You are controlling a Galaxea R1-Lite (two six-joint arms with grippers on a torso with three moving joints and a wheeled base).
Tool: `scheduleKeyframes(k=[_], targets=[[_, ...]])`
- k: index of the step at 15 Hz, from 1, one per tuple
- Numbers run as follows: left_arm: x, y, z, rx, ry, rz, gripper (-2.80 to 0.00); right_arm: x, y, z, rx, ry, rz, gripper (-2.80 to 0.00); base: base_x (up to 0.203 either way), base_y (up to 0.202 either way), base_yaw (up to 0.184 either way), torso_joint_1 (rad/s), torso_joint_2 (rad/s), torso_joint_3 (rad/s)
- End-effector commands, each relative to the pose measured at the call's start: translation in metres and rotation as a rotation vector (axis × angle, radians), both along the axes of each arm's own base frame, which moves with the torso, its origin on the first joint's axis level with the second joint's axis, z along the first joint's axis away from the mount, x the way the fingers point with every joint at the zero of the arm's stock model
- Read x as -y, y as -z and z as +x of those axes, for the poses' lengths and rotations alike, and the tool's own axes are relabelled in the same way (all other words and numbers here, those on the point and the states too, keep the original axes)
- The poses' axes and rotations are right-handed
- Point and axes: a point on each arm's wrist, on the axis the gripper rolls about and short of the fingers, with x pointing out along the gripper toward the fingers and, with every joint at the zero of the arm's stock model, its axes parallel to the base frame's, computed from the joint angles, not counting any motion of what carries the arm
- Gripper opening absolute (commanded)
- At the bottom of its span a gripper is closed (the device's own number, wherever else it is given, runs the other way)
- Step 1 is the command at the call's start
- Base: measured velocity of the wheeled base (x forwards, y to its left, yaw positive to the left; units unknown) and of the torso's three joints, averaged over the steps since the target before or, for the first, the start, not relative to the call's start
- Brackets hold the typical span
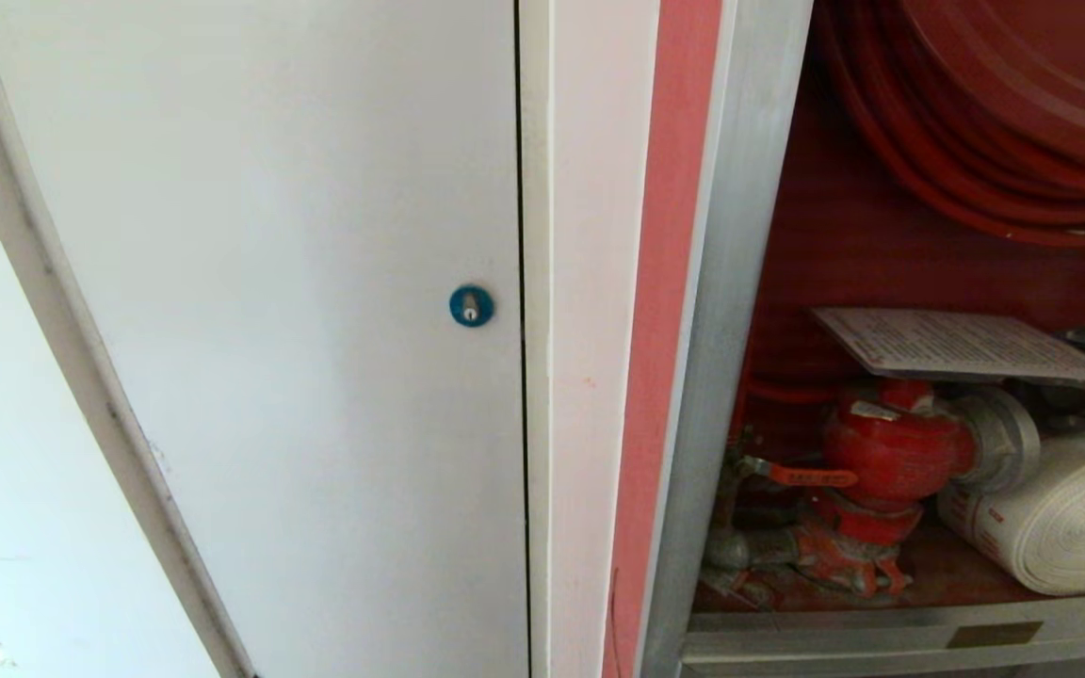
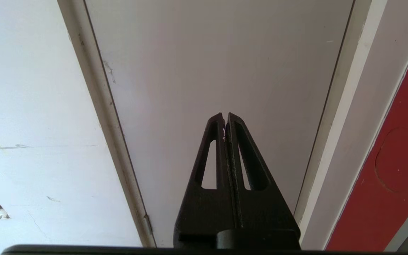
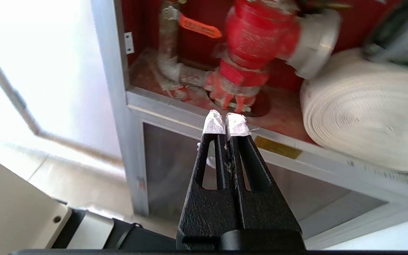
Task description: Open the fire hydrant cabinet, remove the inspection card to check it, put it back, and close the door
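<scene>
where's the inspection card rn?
In the head view the inspection card lies flat inside the open fire hydrant cabinet, on the right side, resting on top of the red valve, below the hose reel.

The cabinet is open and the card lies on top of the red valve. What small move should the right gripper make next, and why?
Probably it should open its fingers and rise toward the inspection card. The right gripper is shut and empty, low before the fire hydrant cabinet sill, below the red valve. The card rests flat on the valve, untouched. The left gripper is shut by the white door.
</scene>
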Motion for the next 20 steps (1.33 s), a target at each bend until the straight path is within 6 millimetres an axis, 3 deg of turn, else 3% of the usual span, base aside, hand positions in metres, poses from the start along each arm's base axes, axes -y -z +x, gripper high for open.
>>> scheduleKeyframes(k=[1,6,10,14,20], targets=[[0.0,0.006,0.002,-0.024,0.0,0.0,-2.8,0.001,0.031,-0.024,0.082,0.018,0.032,-2.8,0.0,0.0,0.0,0.0,0.0,0.0],[0.0,0.006,0.002,-0.024,0.0,0.0,-2.8,0.001,0.061,-0.005,0.201,0.087,0.084,-2.8,0.0,0.0,0.0,0.0,0.0,0.0],[0.0,0.006,0.002,-0.022,0.0,0.0,-2.8,0.001,0.063,-0.003,0.313,0.092,0.169,-2.8,0.0,0.0,0.0,0.0,0.0,0.0],[0.0,0.006,0.002,-0.024,0.0,0.0,-2.8,0.001,0.086,-0.005,0.341,0.106,0.196,-2.8,0.0,0.0,0.0,0.0,0.0,0.0],[0.0,0.006,0.002,-0.024,0.0,0.0,-2.8,0.003,0.115,0.02,0.358,0.184,0.238,-2.8,0.0,0.0,0.0,0.0,0.0,0.0]])
